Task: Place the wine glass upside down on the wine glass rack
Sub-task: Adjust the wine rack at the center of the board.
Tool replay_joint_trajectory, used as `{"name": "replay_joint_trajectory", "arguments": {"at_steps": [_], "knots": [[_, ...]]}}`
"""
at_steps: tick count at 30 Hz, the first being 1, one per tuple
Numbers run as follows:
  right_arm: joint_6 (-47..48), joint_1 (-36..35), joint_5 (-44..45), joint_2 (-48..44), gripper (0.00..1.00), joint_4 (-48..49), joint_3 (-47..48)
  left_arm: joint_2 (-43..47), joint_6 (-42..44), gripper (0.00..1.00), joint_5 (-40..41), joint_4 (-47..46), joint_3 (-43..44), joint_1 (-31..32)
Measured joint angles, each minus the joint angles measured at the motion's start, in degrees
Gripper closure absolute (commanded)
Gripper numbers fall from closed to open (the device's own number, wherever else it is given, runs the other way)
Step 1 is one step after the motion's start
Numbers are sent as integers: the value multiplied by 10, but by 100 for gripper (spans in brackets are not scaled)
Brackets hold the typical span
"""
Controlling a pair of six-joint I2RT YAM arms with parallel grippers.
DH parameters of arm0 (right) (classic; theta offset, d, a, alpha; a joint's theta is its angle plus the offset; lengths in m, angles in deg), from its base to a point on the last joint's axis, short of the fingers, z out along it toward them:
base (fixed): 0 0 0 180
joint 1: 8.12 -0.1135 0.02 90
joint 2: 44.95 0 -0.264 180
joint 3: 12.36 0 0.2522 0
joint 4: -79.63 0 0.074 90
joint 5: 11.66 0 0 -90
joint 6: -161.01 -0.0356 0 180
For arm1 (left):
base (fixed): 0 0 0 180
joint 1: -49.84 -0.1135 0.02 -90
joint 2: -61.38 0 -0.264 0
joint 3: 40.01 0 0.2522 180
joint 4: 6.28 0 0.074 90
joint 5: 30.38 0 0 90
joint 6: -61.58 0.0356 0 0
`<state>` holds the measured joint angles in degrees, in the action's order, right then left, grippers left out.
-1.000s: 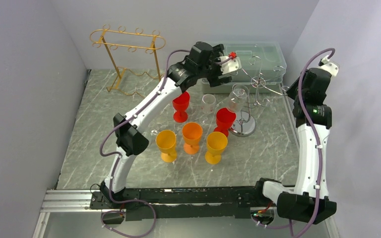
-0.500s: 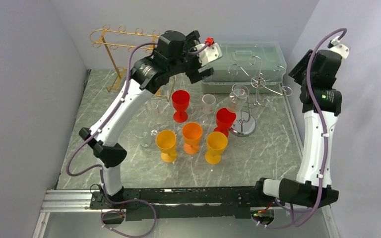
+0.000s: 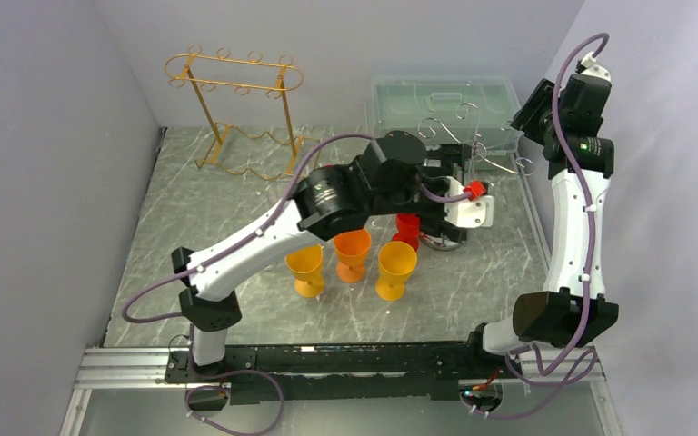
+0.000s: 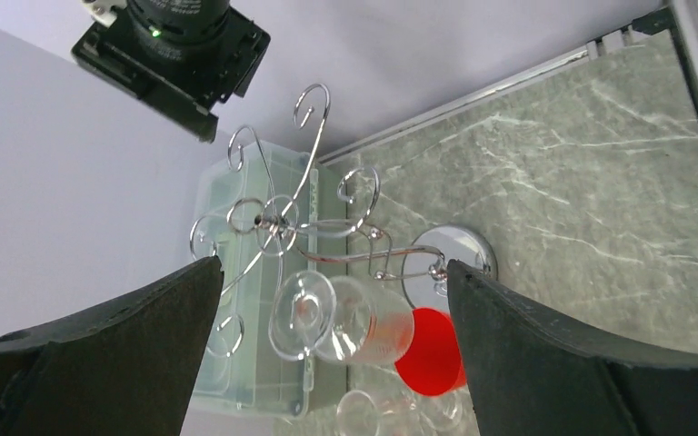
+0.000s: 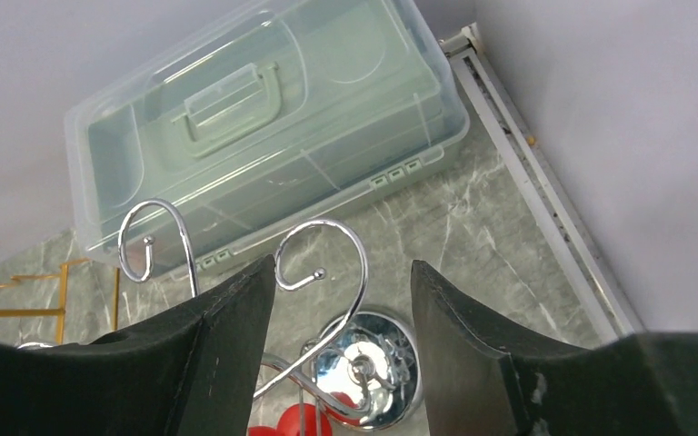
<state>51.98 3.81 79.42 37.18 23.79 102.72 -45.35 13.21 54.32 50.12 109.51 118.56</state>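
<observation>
A clear wine glass (image 4: 345, 318) hangs upside down by its foot from the chrome wine glass rack (image 4: 277, 218), whose round base (image 4: 450, 263) stands on the marble table. My left gripper (image 4: 334, 268) is open wide and faces the rack, with the glass framed between its fingers (image 4: 127, 345) but not touched. In the top view the left arm (image 3: 363, 186) covers the glass and the rack's base. My right gripper (image 5: 343, 265) is open and empty, high above the rack's hooks (image 5: 327, 250) at the back right.
A red goblet (image 4: 429, 350) and another clear glass (image 4: 373, 413) stand by the rack's base. Three orange and yellow goblets (image 3: 353, 250) stand in front. Behind the rack lies a clear plastic box (image 5: 264, 136); a gold rack (image 3: 236, 82) stands back left.
My left arm has swung from the back left down over the middle, now facing the chrome rack. The right arm has risen and moved toward the back.
</observation>
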Motion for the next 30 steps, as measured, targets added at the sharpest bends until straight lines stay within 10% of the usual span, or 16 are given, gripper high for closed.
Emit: {"name": "replay_joint_trajectory", "arguments": {"at_steps": [30], "knots": [[6,-5,-74,75,50,72,-19,-188,53,1,90,-246,44,28]]}}
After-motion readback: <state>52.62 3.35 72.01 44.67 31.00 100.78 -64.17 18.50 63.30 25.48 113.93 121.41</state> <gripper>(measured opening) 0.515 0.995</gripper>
